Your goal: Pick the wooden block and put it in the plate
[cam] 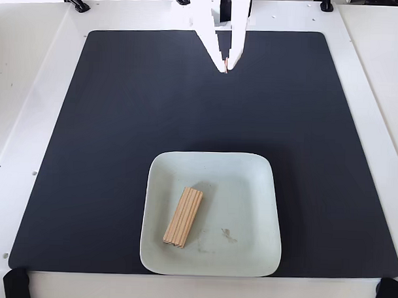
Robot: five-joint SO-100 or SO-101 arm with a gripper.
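Gripper [226, 68] points down, tips together; wooden block [183, 217] in plate [263, 190].

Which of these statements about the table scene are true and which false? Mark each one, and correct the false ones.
1. The wooden block lies inside the plate. True.
2. The gripper holds the block. False: its fingertips are closed together and empty, far from the plate.
3. The plate rests on the black mat. True.
4. The block stands upright on one end. False: it lies flat, slanted across the plate's base.
5. The plate is round. False: it is square with rounded corners.
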